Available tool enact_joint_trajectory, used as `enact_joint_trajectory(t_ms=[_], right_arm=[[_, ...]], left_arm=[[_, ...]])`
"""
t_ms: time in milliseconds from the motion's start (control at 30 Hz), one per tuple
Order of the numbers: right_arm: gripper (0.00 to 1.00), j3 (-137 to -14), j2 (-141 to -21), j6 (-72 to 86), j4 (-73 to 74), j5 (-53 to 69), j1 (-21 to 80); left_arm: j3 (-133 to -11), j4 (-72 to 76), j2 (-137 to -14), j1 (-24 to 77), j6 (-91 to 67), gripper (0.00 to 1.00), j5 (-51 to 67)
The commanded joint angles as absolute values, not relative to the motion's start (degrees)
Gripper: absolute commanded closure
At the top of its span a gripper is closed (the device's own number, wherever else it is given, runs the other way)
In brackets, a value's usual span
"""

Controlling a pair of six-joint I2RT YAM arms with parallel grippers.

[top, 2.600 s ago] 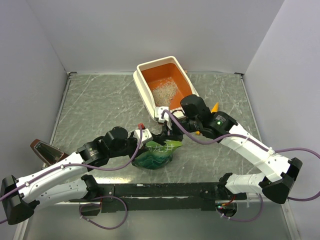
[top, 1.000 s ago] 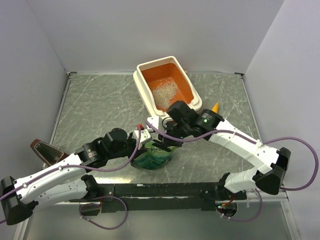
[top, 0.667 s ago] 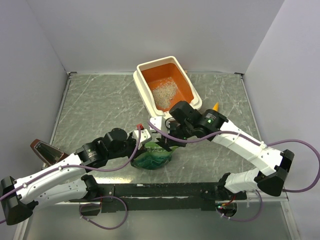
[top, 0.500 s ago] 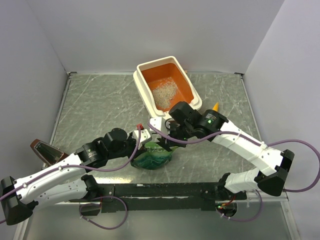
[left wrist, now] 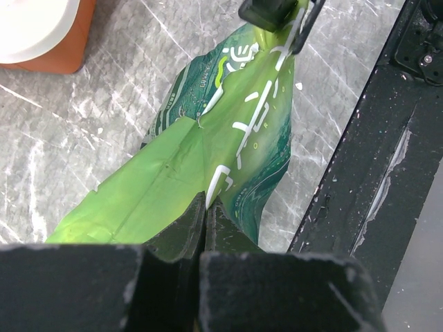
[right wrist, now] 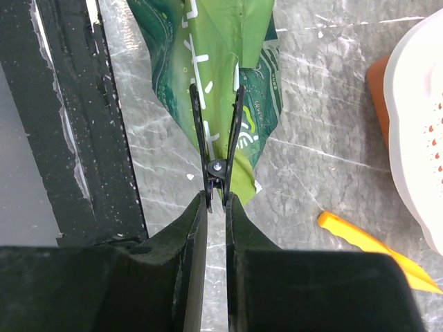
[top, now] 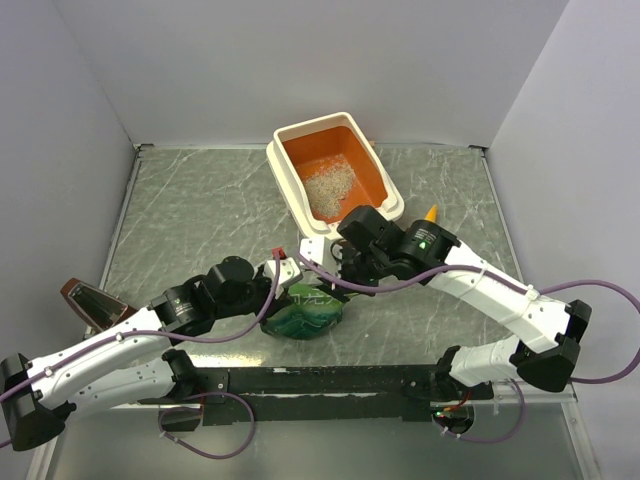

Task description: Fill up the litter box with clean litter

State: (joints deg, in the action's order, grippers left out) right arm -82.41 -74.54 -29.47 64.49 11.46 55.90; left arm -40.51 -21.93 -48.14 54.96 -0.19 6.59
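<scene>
The litter box [top: 284,172] stands at the back middle, orange inside, with a small pile of clean litter [top: 328,185] in it. A green bag [top: 305,312] sits on the table in front of it. My left gripper [top: 288,280] is shut on the bag's top edge, its fingertips [left wrist: 205,207] pressed together on the foil. My right gripper [right wrist: 217,197] is shut on the handles of a black clip [right wrist: 218,131] whose open jaws straddle the bag's other end [right wrist: 221,41]. In the top view the right gripper [top: 335,275] is just right of the left one.
An orange-yellow scoop [top: 430,213] lies right of the box's near corner and also shows as the scoop handle [right wrist: 367,245]. A dark brown object [top: 88,302] sits at the left edge. The black base rail [top: 330,380] runs along the near edge.
The right arm has moved its gripper slightly right and nearer. Over the last second it has barely shifted. The left arm holds still.
</scene>
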Motion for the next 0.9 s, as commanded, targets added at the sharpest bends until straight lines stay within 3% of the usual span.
enact_joint_trajectory(t_ms=[0, 567, 633, 867], right_arm=[[1.0, -80.34, -74.18, -28.3, 64.52, 11.69, 56.78], [1.0, -74.36, -80.86, -28.39, 54.41, 21.0, 58.01], [0.92, -73.31, -80.95, -27.95, 52.74, 22.93, 58.18], [0.81, -69.53, -81.38, -26.98, 48.26, 27.33, 58.89]], left_arm=[[-42.36, -20.04, -45.88, 54.67, -1.67, 0.99, 4.22], [-42.19, -19.51, -45.09, 54.67, -1.93, 0.99, 2.2], [-42.19, -19.42, -45.17, 54.67, -1.93, 0.99, 2.02], [-42.19, -19.42, -45.61, 54.67, -1.85, 0.99, 1.14]])
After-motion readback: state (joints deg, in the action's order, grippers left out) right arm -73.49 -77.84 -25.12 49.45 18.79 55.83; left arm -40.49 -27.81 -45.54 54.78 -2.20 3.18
